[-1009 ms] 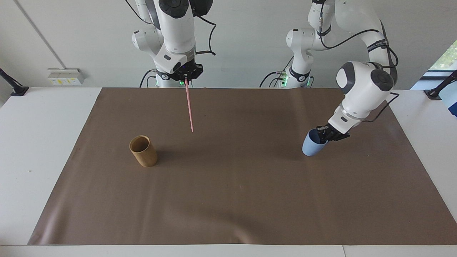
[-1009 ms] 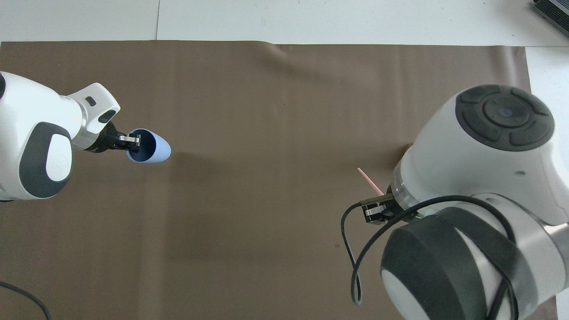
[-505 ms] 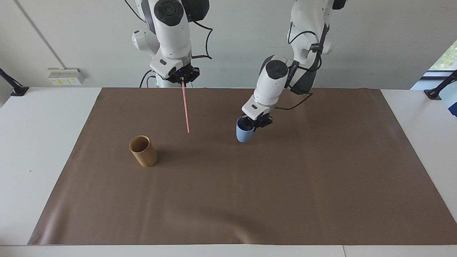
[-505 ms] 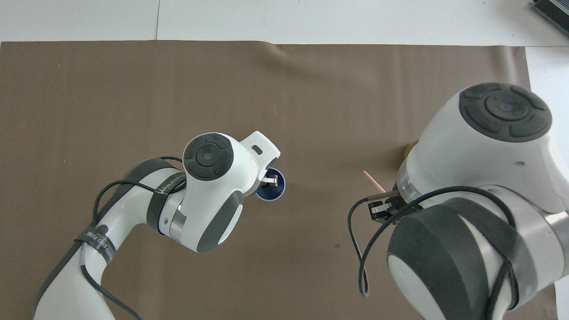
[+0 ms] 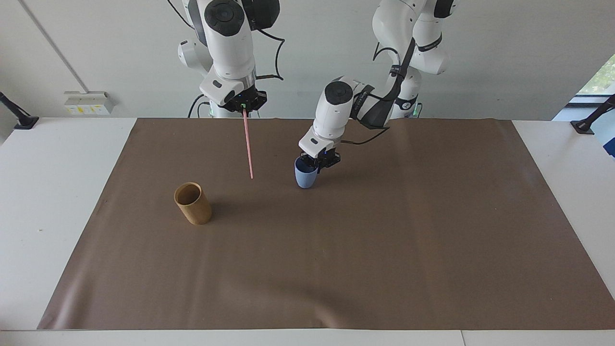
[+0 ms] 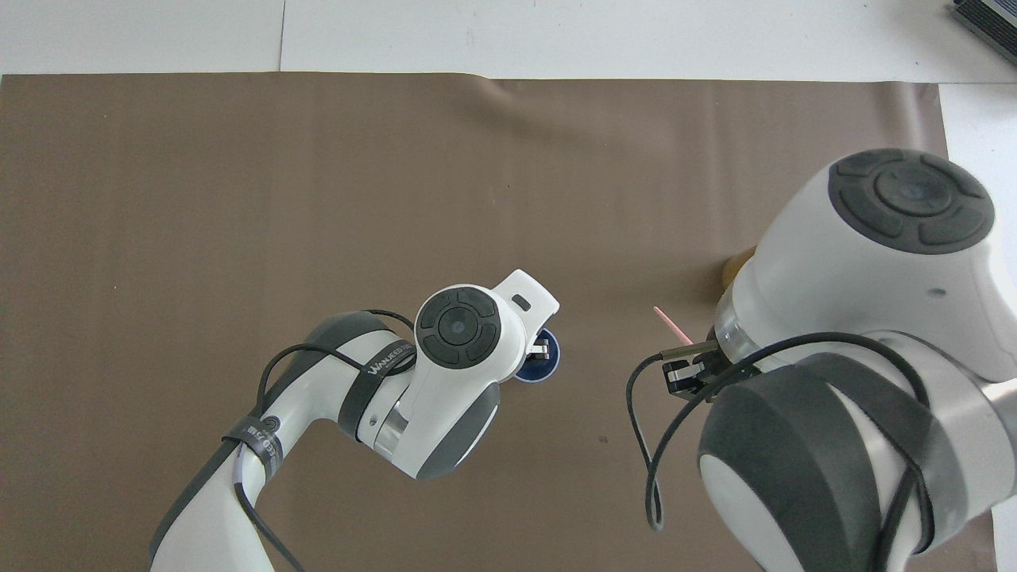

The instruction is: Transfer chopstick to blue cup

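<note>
R gripper (image 5: 245,106) is pinched on the chopstick's (image 5: 248,144) top end; stick hangs over the mat (image 5: 384,240), at 9 o'clock from the blue cup (image 5: 305,177). L gripper (image 5: 319,161) is at the cup's rim; can't tell its finger state. Cup stands upright mid-mat. Tan cup (image 5: 192,203) sits at 8 o'clock from the stick's tip.

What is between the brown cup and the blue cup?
Only bare brown mat lies between the tan cup and the blue cup; the chopstick hangs in the air above that stretch, as the facing view shows.
</note>
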Robot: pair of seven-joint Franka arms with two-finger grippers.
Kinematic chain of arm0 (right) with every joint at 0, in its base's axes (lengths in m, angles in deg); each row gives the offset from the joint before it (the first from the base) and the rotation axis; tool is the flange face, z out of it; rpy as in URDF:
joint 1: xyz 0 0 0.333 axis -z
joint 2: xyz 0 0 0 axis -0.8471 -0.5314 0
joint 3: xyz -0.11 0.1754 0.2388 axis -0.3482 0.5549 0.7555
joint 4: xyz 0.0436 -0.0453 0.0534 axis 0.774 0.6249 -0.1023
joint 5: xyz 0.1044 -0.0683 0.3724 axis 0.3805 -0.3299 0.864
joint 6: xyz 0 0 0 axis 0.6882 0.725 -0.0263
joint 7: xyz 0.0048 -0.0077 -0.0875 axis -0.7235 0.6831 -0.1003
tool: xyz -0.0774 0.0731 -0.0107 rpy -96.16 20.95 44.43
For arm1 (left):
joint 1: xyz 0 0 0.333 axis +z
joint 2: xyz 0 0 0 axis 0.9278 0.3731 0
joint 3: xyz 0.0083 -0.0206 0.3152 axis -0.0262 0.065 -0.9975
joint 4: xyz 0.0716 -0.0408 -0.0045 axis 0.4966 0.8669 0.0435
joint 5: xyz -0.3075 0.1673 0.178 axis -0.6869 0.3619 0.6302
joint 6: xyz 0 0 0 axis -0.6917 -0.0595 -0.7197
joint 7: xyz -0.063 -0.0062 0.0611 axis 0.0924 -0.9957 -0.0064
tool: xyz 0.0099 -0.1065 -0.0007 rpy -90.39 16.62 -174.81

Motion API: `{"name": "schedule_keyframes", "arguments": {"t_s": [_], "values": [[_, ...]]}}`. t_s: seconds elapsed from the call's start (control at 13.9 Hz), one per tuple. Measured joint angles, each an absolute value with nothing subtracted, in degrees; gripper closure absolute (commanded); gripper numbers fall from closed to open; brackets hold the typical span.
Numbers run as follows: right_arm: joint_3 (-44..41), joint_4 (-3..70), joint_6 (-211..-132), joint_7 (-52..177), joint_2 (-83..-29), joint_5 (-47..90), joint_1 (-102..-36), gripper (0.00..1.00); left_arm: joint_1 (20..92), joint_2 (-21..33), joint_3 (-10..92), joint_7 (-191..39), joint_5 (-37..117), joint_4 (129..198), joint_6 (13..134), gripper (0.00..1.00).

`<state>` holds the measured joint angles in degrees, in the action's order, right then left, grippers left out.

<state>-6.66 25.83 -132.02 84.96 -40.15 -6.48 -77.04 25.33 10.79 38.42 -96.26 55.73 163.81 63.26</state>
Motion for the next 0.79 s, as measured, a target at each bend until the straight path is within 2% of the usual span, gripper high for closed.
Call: {"name": "schedule_keyframes", "arguments": {"t_s": [0.43,0.58,0.79], "values": [[-6.63,25.71,-130.61,84.96,-39.71,-6.45,-76.67,1.00,26.11,8.68,37.00,-96.25,55.71,162.23,62.84,0.00],[-6.54,24.94,-128.97,84.96,-38.47,-6.33,-76.75,1.00,27.29,5.21,36.60,-95.86,55.71,162.15,58.07,0.00],[-5.18,23.83,-127.16,87.22,-36.41,-3.26,-77.10,1.00,33.06,-2.82,36.30,-88.41,55.72,162.35,45.85,0.00]]}}
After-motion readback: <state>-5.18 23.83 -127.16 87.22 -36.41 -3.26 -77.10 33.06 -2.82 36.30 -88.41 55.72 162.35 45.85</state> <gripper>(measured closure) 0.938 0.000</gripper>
